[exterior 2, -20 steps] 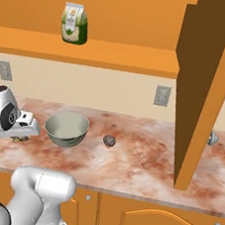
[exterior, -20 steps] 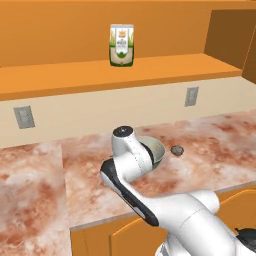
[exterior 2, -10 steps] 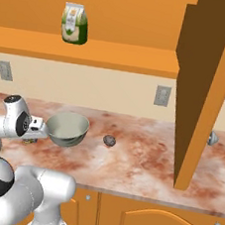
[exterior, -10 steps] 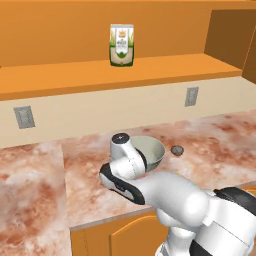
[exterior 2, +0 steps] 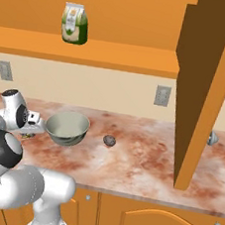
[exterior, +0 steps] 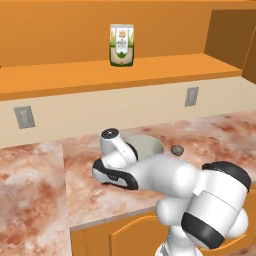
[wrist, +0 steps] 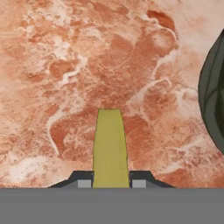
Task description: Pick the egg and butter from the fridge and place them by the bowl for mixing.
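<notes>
My gripper (wrist: pixel 111 183) is shut on the butter (wrist: pixel 109 148), a yellow stick that juts out between the fingertips just above the marbled counter (wrist: pixel 65 65). The dark outer wall of the bowl (wrist: pixel 214 100) lies close on the right of the hand view. From the base, the hand hangs low over the counter, left of the pale grey-green bowl (exterior: pixel 147 145) (exterior 2: pixel 67 127). A small speckled egg (exterior: pixel 176 149) (exterior 2: pixel 109 140) rests on the counter just right of the bowl. The fridge is out of view.
An orange shelf (exterior: pixel 125 72) runs above the counter and carries a green-and-white bag (exterior: pixel 122 45) (exterior 2: pixel 75 23). An open cabinet door hangs out above the counter on the right. Wall sockets (exterior: pixel 191 96) sit on the backsplash.
The hand has sunk slightly toward the counter left of the bowl, still holding the butter, and the arm's elbow has swung forward and down. Bowl and egg have not moved.
</notes>
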Tool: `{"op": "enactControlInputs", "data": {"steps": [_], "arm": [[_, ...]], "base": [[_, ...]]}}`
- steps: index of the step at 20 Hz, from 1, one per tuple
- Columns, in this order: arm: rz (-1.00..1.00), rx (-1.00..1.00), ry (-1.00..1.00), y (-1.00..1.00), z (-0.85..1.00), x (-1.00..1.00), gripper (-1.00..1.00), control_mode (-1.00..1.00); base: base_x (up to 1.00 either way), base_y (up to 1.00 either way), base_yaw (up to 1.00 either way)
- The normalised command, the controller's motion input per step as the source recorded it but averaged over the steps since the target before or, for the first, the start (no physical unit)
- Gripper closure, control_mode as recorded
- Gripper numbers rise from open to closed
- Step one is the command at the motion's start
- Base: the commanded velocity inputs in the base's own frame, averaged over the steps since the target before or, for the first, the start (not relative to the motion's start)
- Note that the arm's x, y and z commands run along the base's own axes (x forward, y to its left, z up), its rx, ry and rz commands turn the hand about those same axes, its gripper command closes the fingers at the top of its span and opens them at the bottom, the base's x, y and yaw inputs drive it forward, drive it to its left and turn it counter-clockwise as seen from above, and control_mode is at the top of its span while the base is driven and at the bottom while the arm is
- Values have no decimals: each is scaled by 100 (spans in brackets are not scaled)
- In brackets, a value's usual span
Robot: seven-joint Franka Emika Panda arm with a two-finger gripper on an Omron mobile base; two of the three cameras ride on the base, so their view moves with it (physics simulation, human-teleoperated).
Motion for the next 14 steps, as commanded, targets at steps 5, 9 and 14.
{"op": "enactControlInputs", "data": {"steps": [5, 9, 14], "arm": [[0, 0, 0, 0, -5, 0, 100, -100], [0, 0, 0, 0, -5, 0, -100, -100], [0, 0, 0, 0, 0, 0, -100, -100]], "base": [[0, 0, 0], [0, 0, 0], [0, 0, 0]]}}
